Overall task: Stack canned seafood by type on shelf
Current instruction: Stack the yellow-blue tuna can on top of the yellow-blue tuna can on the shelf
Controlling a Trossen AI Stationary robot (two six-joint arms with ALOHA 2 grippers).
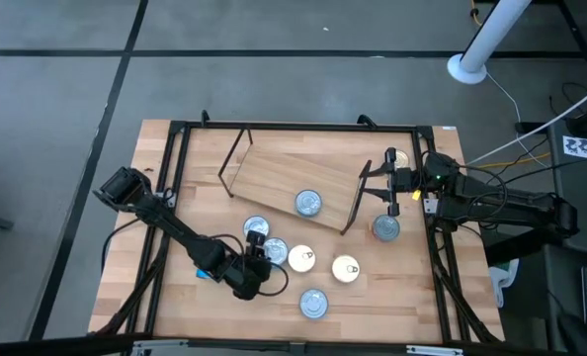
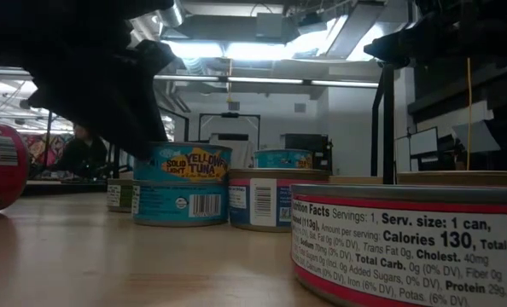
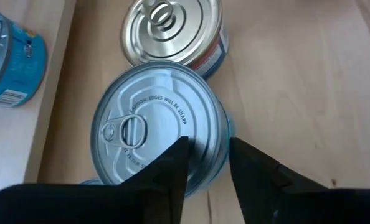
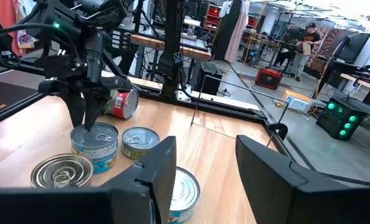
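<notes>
in the high view the shelf point(image 1: 279, 176) is seen lying askew toward the far side of the surface point(image 1: 135, 257), with one silver-lidded can point(image 1: 307, 204) resting on it. a cluster of cans point(image 1: 274, 247) is gathered on the bare wood nearer the front – two gold-lidded ones point(image 1: 345, 268) to its right, a silver one point(image 1: 313, 303) closest to the front edge, and a further tin point(image 1: 385, 227) beyond the shelf's right end. the left tool point(image 1: 258, 259) is low over the left edge of the cluster; the right tool point(image 1: 390, 194) hangs over the shelf's right end, above that lone tin.

in the low view a stack of two teal cans point(image 2: 181, 186) is seen behind a red-labelled can point(image 2: 407, 243) in the foreground, with the dark mass of the left tool point(image 2: 138, 119) touching the stack's upper left. another red can point(image 2: 2, 166) lies at the left edge.

in the left wrist view the fingers point(image 3: 172, 171) are seen astride the rim of a silver-lidded can point(image 3: 160, 127) (one over the lid, one outside the wall) – parted, and whether the rim is pinched cannot be told. a gold-lidded can point(image 3: 172, 28) sits just beyond it.

in the right wrist view the right tool point(image 4: 203, 168) is seen released, nothing between its fingers, with the left arm point(image 4: 85, 74) farther off planted on a teal tin point(image 4: 94, 146).
</notes>
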